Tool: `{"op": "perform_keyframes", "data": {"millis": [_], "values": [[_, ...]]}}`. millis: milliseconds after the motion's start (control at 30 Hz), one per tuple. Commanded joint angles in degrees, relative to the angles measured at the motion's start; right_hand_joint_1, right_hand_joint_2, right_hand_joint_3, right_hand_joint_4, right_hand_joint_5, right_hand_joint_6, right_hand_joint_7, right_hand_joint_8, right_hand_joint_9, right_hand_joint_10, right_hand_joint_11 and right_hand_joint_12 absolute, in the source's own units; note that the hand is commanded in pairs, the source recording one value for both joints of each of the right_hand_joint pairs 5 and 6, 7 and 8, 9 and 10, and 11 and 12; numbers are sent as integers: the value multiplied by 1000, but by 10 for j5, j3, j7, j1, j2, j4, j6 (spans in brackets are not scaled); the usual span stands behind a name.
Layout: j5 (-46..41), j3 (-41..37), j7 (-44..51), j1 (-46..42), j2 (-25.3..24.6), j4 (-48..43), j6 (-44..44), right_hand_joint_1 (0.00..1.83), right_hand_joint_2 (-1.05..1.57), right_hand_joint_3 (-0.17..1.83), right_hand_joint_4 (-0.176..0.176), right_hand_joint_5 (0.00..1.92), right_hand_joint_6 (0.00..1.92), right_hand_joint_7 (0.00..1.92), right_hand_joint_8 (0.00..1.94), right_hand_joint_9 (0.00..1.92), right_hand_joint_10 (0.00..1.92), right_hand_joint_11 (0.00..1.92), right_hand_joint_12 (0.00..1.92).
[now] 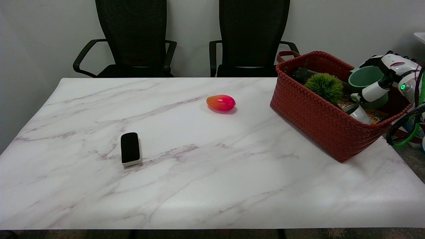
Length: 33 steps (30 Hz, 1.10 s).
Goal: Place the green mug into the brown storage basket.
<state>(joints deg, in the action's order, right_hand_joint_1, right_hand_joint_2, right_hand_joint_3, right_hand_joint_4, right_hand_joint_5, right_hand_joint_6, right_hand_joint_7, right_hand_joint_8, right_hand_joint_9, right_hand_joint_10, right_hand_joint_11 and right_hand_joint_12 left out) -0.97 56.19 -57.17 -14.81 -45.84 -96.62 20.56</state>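
The right hand (pixel 386 78) holds the green mug (pixel 367 83), its fingers wrapped around the mug's side, over the 3 o'clock end of the brown storage basket (pixel 318 122). To do this step well, the robot should lower the mug straight down into the free space beside the green spiky ball (pixel 324 86) and the white cup (pixel 360 113), then open the fingers only when the mug rests. The basket wall hides the mug's bottom, so whether it already stands on something cannot be told.
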Motion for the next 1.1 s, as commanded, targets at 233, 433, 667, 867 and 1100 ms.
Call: {"op": "perform_keyframes", "data": {"millis": [233, 433, 667, 867, 1100], "values": [[1, 1, 0, 1, 0, 2, -6, 1275, 36, 1286, 0, 485, 485, 436, 436, 422, 422, 317, 317], [1, 1, 0, 1, 0, 1, -6, 1255, -142, 1304, 0, 363, 363, 344, 344, 380, 380, 296, 296], [7, -5, 0, 6, 1, -13, -6, 1243, -147, 1274, 0, 328, 328, 323, 323, 370, 370, 285, 285], [2, -16, 0, 27, 9, -66, -37, 1235, -3, 1171, 0, 301, 301, 325, 325, 471, 471, 435, 435], [-60, -7, -25, 43, 13, -98, -105, 1228, 118, 1069, 0, 303, 303, 507, 507, 531, 531, 503, 503]]}}
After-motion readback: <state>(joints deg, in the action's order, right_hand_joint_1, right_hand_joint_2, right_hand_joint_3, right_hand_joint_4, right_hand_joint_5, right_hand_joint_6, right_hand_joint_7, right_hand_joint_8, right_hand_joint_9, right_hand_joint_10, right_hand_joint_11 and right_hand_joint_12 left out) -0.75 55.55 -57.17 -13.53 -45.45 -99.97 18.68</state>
